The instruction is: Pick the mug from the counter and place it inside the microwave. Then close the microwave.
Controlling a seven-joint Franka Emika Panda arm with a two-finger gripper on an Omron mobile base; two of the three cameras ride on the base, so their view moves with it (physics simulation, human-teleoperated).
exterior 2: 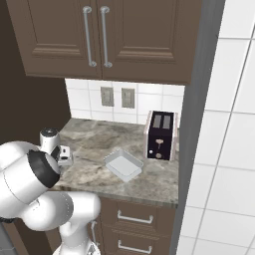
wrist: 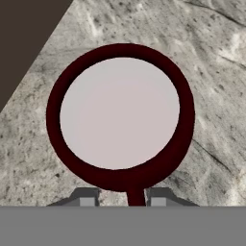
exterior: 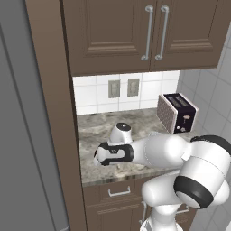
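Observation:
The mug (wrist: 120,113) is seen from straight above: a dark red rim around a white inside, standing on the marbled counter (wrist: 206,72). Its small handle (wrist: 136,196) points toward the bottom edge and lies between my two fingertips. The gripper (wrist: 123,197) straddles that handle, with a slight gap still showing on the left side. In the left base view my hand (exterior: 108,154) hangs low over the left end of the counter (exterior: 135,122) and hides the mug. The microwave is out of view.
A black and steel toaster (exterior: 177,113) stands at the counter's right end. A shallow grey tray (exterior 2: 123,164) lies mid-counter. A tall brown cabinet side panel (exterior: 54,113) rises close to the left of my hand. Upper cabinets (exterior: 144,31) hang overhead.

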